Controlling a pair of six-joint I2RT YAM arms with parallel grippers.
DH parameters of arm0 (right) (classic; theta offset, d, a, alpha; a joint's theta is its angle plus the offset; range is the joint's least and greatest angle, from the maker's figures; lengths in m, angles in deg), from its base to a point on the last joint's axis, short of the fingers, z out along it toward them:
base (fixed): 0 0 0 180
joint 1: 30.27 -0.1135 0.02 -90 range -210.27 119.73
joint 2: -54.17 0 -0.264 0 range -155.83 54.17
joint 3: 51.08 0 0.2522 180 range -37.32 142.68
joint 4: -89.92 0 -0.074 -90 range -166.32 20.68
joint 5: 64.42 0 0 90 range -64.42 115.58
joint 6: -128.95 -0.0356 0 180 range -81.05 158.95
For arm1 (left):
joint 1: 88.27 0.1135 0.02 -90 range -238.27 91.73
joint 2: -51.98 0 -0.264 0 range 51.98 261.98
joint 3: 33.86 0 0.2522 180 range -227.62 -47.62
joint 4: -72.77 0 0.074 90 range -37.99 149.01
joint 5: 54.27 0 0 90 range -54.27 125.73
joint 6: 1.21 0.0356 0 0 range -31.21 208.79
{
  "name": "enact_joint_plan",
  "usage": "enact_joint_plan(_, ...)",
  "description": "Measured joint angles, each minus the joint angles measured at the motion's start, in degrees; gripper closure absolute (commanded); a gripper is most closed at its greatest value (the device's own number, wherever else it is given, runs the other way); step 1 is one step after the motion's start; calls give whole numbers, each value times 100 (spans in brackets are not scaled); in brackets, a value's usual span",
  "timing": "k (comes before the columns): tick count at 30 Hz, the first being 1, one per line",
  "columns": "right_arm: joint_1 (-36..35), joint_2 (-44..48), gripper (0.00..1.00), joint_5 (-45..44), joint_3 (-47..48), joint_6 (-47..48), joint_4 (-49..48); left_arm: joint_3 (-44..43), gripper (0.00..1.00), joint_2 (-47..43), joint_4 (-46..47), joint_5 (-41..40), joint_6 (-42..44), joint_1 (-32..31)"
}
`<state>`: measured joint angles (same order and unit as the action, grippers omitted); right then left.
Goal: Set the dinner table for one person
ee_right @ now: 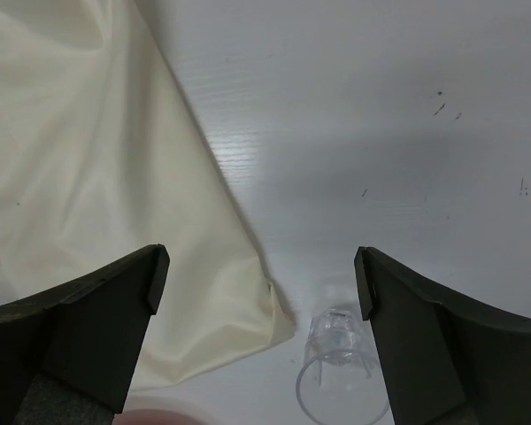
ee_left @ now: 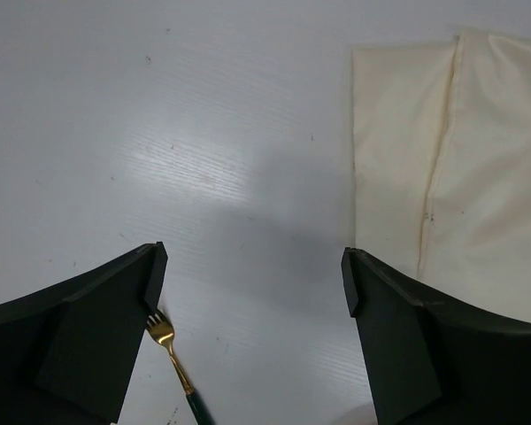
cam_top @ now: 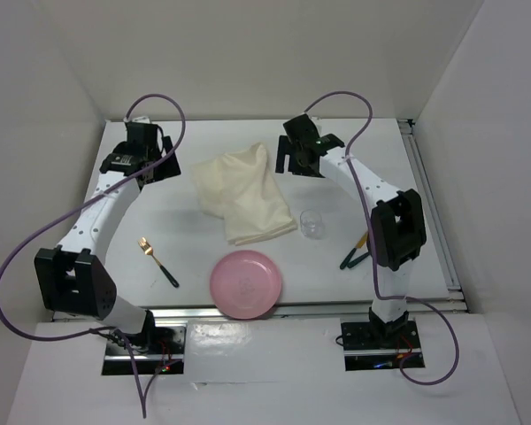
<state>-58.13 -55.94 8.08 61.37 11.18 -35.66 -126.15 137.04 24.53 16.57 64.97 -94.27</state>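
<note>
White-walled booth. The dinner table (cam_top: 186, 235), a large flat matte white tabletop with silver rails on its near and right edges, fills the floor of the booth under both arms.

On it we see:
- A crumpled cream cloth (cam_top: 245, 195) lies at far centre.
- A round pink plate (cam_top: 246, 283) sits near centre, just below the cloth and close to the near rail.
- A gold fork with a dark green handle (cam_top: 157, 260) lies left of the plate, tines toward the far side.
- A small clear glass (cam_top: 312, 223) stands just beside the cloth's right corner.
- Dark green-handled cutlery (cam_top: 355, 257) lies by the right arm, partly hidden, so we can't tell the pieces.

Left arm: the elbow is folded at the near left and the forearm runs up to the far-left corner. The left gripper (ee_left: 257, 283) hangs above bare table to the left of the cloth. Its fingers are spread wide and hold nothing.

Right arm: the elbow is raised at mid right and the forearm reaches up-left. The right gripper (ee_right: 261, 283) hangs over the table by the cloth's far right edge. Its fingers are spread apart and empty. In the wrist view the glass shows between them, on the table below.
</note>
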Motion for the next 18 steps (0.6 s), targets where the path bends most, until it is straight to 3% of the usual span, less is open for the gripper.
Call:
enact_joint_plan(8, -157, 2, 0, 326, -264, 310, -267, 7, 0, -28, -9, 369, -197, 269)
enact_joint_plan(18, -1591, 2, 0, 291, -273, 1069, -726, 57, 0, -166, -31, 824, -369, 461)
